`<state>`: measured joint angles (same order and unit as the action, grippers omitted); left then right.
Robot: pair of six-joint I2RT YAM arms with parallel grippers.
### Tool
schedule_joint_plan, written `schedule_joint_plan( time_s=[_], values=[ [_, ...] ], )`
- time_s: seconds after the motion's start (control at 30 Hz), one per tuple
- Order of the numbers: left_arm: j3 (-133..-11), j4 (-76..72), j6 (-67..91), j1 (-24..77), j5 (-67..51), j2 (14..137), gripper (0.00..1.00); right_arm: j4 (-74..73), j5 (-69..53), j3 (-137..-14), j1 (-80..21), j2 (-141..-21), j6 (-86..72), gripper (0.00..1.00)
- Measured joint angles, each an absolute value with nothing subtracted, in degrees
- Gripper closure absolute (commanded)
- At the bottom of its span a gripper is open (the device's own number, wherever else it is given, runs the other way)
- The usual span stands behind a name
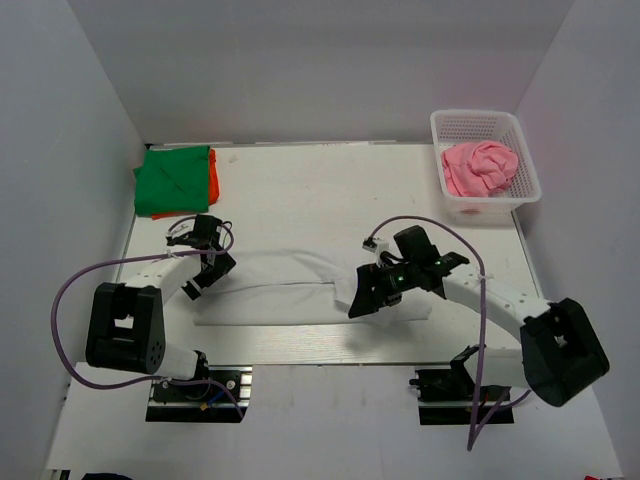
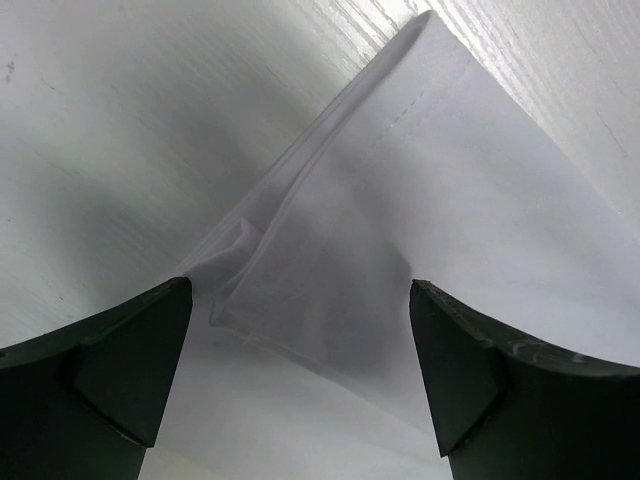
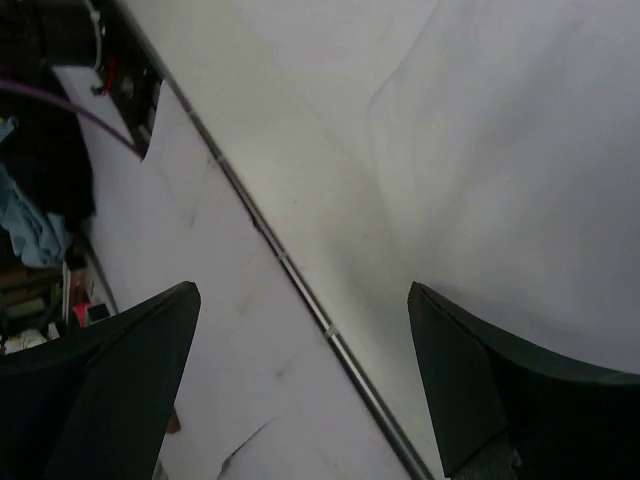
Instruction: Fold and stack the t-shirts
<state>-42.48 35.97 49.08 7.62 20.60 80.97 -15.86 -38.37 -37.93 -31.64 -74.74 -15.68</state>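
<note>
Left end effector (image 2: 300, 290): jaws spread, empty.
White t-shirt (image 2: 440, 200): folded corner directly beneath it.
Right end effector (image 3: 300, 290): jaws spread, over shirt's edge.

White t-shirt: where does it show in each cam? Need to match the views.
Top external: the white t-shirt lies in a long band across the middle of the table.
Left wrist: centre and right, with a folded, hemmed edge running up to the top.
Right wrist: probably the creased white area at upper right, though it is hard to tell from the table.
Shared landmark: the white table surface under the shirt.
</note>
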Motion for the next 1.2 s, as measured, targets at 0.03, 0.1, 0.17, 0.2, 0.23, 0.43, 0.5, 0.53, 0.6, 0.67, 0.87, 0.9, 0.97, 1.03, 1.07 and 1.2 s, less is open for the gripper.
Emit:
schedule_joint_plan(
  time_s=[0.03, 0.1, 0.17, 0.2, 0.23, 0.43, 0.5, 0.53, 0.6, 0.67, 0.87, 0.9, 0.97, 1.03, 1.07, 1.2],
  values=[
    [-42.5, 36.0, 49.1, 7.6, 20.7, 81.0, 0.00, -18.2, -39.6, -38.0, -32.3, -73.0, -14.7, 0.10],
    [-42.5, 36.0, 49.1, 7.6, 20.8, 81.0, 0.00, -21.4, -40.4, -38.1, -32.8, -70.6, -13.6, 0.10],
    [-42.5, 36.3, 49.1, 7.6, 21.1, 81.0, 0.00, -22.4, -38.5, -38.1, -32.7, -69.2, -13.6, 0.10],
    [-42.6, 36.6, 49.1, 7.6, 21.2, 81.0, 0.00, -22.3, -36.2, -38.2, -32.6, -68.9, -14.4, 0.10],
    [-42.7, 37.0, 49.1, 7.6, 21.3, 81.0, 0.00, -22.2, -33.8, -38.4, -32.6, -68.9, -15.4, 0.10],
    [-43.1, 37.9, 49.8, 7.6, 20.7, 80.8, 0.00, -19.2, -17.0, -40.4, -30.1, -74.8, -23.5, 0.10],
    [-43.1, 38.4, 50.5, 7.6, 20.0, 80.8, 0.00, -18.0, -12.8, -41.0, -28.7, -78.3, -25.3, 0.10],
    [-42.9, 38.7, 51.0, 7.7, 19.7, 80.7, 0.00, -17.8, -11.0, -41.7, -27.8, -80.4, -26.1, 0.10],
    [-41.6, 39.0, 51.9, 8.0, 18.9, 79.9, 0.00, -17.4, -8.8, -44.0, -26.3, -84.8, -27.2, 0.10],
    [-39.7, 40.1, 52.6, 8.5, 18.1, 78.5, 0.00, -16.9, -7.4, -47.9, -24.8, -89.1, -28.1, 0.10],
    [-36.8, 41.2, 54.0, 11.9, 15.9, 75.3, 0.00, -14.3, -6.0, -65.3, -19.8, -105.2, -28.2, 0.10],
    [-36.9, 41.4, 54.2, 12.5, 15.7, 75.5, 0.00, -13.5, -6.0, -68.9, -19.1, -108.1, -28.1, 0.10],
    [-37.8, 42.4, 54.6, 14.1, 14.5, 76.8, 0.00, -13.6, -6.5, -77.0, -18.0, -114.3, -27.5, 0.10],
    [-39.0, 43.4, 55.3, 16.4, 12.7, 78.2, 0.00, -14.6, -7.0, -86.4, -17.5, -120.8, -26.3, 0.10],
    [-39.3, 43.8, 55.7, 17.8, 11.5, 78.8, 0.00, -15.6, -7.3, -92.0, -17.5, -124.5, -25.4, 0.10],
    [-39.1, 45.6, 58.8, 23.5, 5.9, 77.4, 0.00, -18.0, -6.4, -109.8, -17.8, -135.8, -22.1, 0.10]
  ],
)
